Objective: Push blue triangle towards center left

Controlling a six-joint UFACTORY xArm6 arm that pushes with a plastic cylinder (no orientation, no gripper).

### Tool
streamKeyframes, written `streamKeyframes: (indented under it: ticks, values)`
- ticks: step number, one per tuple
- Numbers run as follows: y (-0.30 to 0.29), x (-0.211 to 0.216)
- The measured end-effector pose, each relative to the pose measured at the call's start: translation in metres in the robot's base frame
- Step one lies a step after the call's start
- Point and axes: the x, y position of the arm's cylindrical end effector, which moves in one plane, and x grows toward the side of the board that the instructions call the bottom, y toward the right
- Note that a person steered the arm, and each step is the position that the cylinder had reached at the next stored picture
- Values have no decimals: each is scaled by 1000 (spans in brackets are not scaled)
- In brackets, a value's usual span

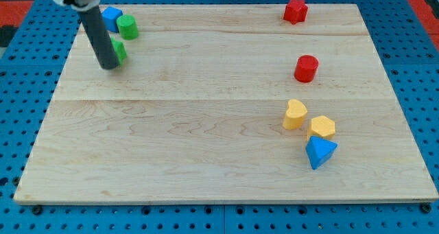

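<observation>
Wooden board point(206, 158), seen from its near edge: the blue triangle point(320, 151) lies low on the view's right, close to the bottom edge, a bright blue wedge with one lit upper face and a darker side. A yellow hexagon block point(322, 127) touches it from above, and a yellow heart-shaped block point(295, 114) sits just beside that, toward the view's left. Farther back on the same side stand a red cylinder point(306, 68) and, at the top edge, a red star-shaped block point(295, 10).

Across the board, at the view's top left, my tip point(109, 66) rests on the wood, the dark rod leaning up out of the picture. A green block point(119, 51) is partly hidden behind the rod; a green cylinder point(127, 26) and a blue block point(110, 18) sit just behind. The rod carries no pincer, so there is nothing to release or clench.

The triangle lies well apart from my tip, down and to the view's right. Judging by the task, the tip would need to come round to the triangle's right side before pushing it leftward.
</observation>
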Motion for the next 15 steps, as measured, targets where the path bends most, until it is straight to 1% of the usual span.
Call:
streamKeyframes:
  ticks: [1,2,3,4,5,6,7,8,9,10,11,12,14,15]
  values:
    - [-1,-27]
    - [70,-11]
    - [112,-9]
    - [114,-8]
    - [170,39]
    - [177,137]
    - [268,245]
    - [348,273]
    - [406,273]
    - [445,272]
    - [430,254]
    - [393,230]
    - [354,234]
    - [349,241]
